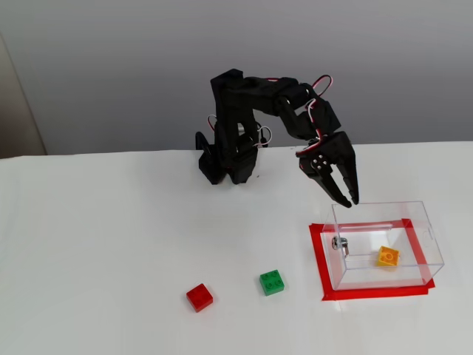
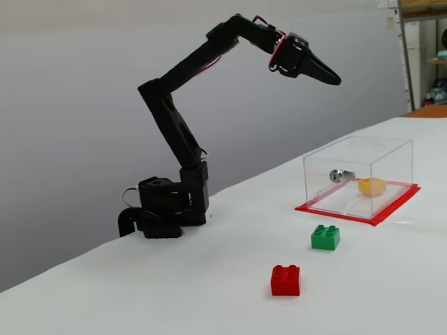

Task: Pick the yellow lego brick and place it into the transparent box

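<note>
Items recorded on the white worktop (image 1: 111, 237), placed relative to the transparent box (image 1: 421, 222).

Transparent box: clear, thin-walled, set on a rectangle of red tape (image 1: 319, 259); a small metal fitting (image 1: 339, 242) is seen on its left wall in a fixed view.

Yellow lego brick (image 1: 388, 256): seen lying on the floor inside the box, toward its right half in a fixed view; also visible through the wall (image 2: 371, 185).

Green brick (image 1: 272, 282): just outside the box, off its left front corner in a fixed view.

Red brick (image 1: 199, 297): farther from the box, beyond the green one.

Black arm: its gripper (image 1: 350, 194) is held above the box's rear left corner, clear of it. The fingers (image 1: 347, 174) are parted narrowly and nothing is held.
</note>
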Controlling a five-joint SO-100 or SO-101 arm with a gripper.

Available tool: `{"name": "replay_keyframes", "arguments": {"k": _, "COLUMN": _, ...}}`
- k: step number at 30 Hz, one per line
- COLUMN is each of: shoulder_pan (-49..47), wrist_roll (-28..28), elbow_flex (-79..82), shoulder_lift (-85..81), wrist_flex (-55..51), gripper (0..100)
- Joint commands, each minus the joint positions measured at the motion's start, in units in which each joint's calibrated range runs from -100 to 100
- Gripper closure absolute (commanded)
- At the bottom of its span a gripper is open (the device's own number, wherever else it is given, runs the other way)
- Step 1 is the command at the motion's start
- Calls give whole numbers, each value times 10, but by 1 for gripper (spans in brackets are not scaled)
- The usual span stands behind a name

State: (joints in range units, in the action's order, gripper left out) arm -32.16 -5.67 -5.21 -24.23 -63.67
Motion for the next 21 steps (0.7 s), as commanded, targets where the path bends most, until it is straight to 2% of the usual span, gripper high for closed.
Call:
{"name": "replay_keyframes", "arguments": {"k": 1, "shoulder_pan": 68, "wrist_roll": 4, "elbow_flex": 27, "shoulder_lift": -75, "wrist_flex": -13, "gripper": 97}}
{"name": "replay_keyframes", "arguments": {"k": 12, "shoulder_pan": 279, "wrist_roll": 43, "elbow_flex": 270, "shoulder_lift": -289, "wrist_flex": -14, "gripper": 98}}
{"name": "replay_keyframes", "arguments": {"k": 21, "shoulder_pan": 352, "wrist_roll": 99, "elbow_flex": 470, "shoulder_lift": -390, "wrist_flex": -15, "gripper": 98}}
